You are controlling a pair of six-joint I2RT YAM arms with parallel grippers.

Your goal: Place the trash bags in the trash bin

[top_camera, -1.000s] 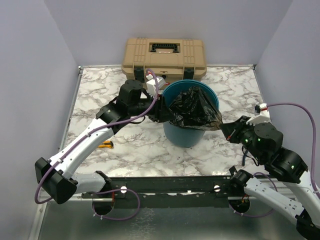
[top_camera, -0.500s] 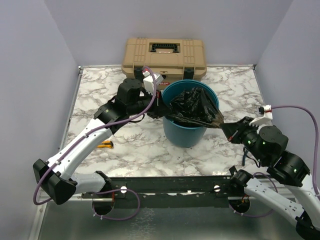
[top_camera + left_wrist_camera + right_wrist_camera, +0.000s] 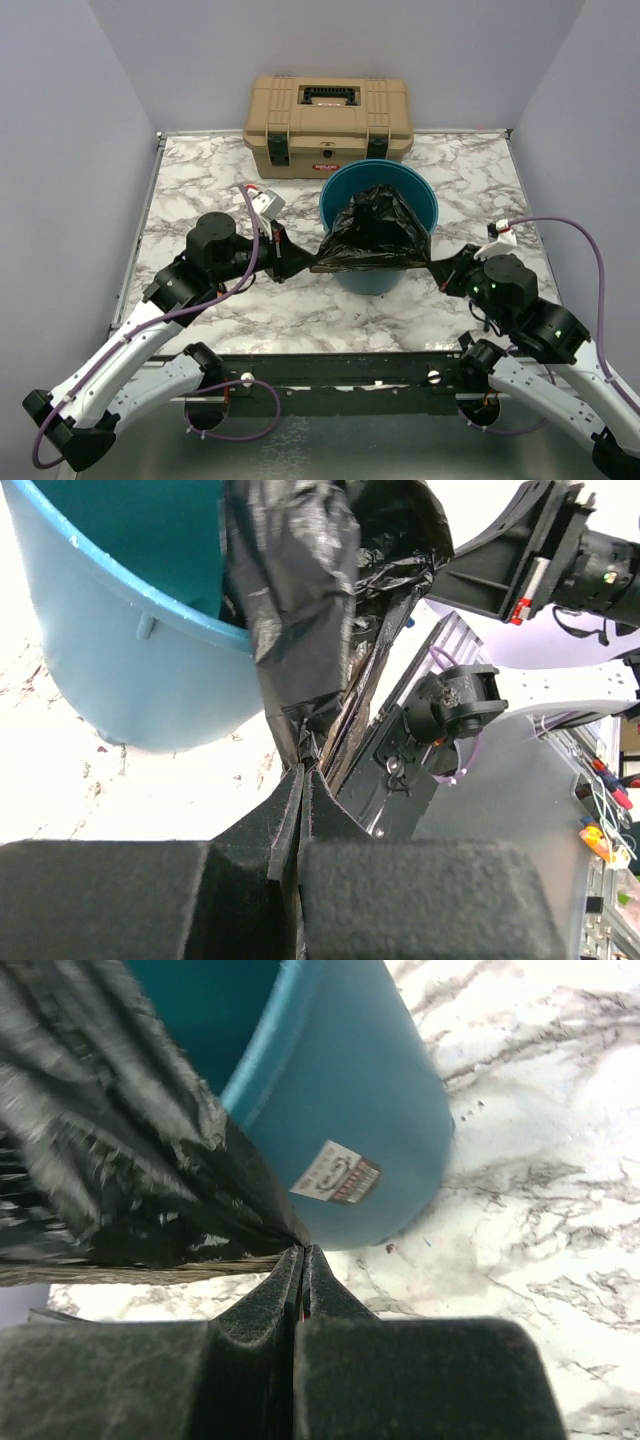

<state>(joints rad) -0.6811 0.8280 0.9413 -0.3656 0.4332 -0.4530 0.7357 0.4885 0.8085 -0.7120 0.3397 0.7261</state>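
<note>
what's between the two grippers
The trash bag, stretched from the left gripper to the right gripper over the trash bin's near rim; the top external view shows it.

Both arms are extended forward and inward from their bases at the near edge. The left arm (image 3: 130, 345) is folded, elbow low at the near left, forearm rising toward centre, wrist level. The left gripper (image 3: 300, 264) points right; its wrist view shows both fingers (image 3: 285, 820) pressed together, pinching a fold of the trash bag (image 3: 375, 235). The right arm (image 3: 545, 385) is bent likewise, elbow at the near right. The right gripper (image 3: 438, 266) points left, jaws closed tight on the bag's opposite edge. The two grippers face each other, well apart.
</note>
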